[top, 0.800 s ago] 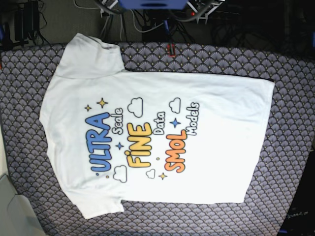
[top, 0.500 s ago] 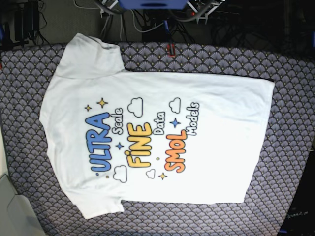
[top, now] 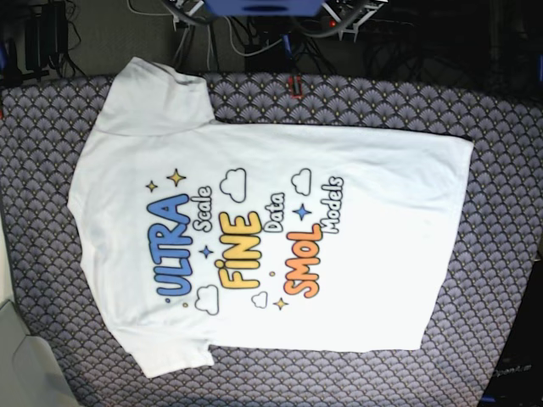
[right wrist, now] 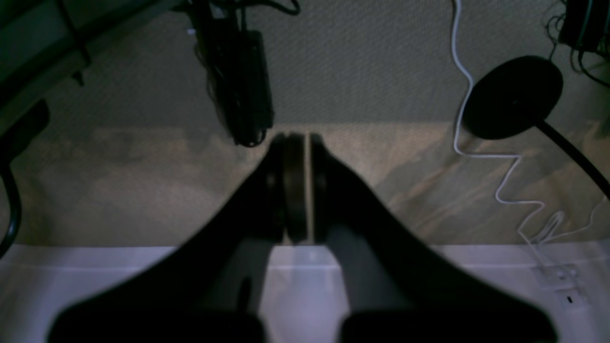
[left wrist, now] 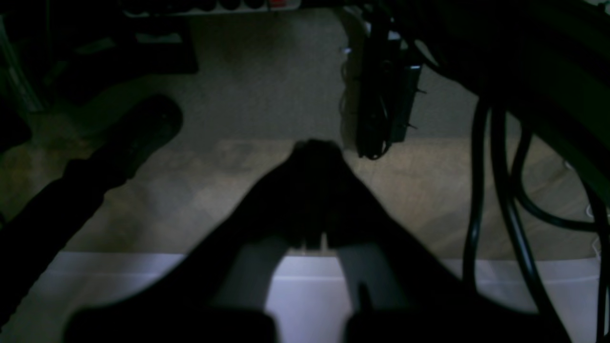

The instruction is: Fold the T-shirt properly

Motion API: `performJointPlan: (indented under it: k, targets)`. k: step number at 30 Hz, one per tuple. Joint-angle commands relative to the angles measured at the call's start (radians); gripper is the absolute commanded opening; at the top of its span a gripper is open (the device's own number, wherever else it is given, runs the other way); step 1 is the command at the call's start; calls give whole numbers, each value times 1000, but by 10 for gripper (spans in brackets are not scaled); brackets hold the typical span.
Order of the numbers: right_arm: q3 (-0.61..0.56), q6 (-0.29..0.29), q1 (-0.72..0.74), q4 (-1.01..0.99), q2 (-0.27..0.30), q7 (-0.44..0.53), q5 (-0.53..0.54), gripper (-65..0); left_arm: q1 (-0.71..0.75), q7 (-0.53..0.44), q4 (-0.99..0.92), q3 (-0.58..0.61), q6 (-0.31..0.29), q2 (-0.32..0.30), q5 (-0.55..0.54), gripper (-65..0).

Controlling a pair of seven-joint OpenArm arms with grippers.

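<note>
Task status: not started. One T-shirt (top: 271,233) lies spread flat, print side up, on the patterned worktop (top: 501,212). In the base view the collar end points to the left edge and the hem to the right. Both sleeves are extended. No fold is present, so every fold remains to be made.

Count: one T-shirt, two pincers. Parts of both arms appear at the top edge of the base view.

The left pincer (left wrist: 312,152) is closed and holds nothing. The right pincer (right wrist: 298,143) is closed, with only a thin slit between its tips, and also holds nothing. Both wrist views face the floor, away from the garment.
</note>
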Motion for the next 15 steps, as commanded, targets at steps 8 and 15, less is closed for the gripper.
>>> performJointPlan:
  k: [8, 15]
  targets:
    - [-2, 9, -12, 6, -2, 25, 5, -650, 37, -26, 36, 1, 0, -25, 7, -649]
    - [-2, 9, -149, 196, 13, 64, 5, -650, 241, -49, 364, 1, 0, -71, 2, -649]
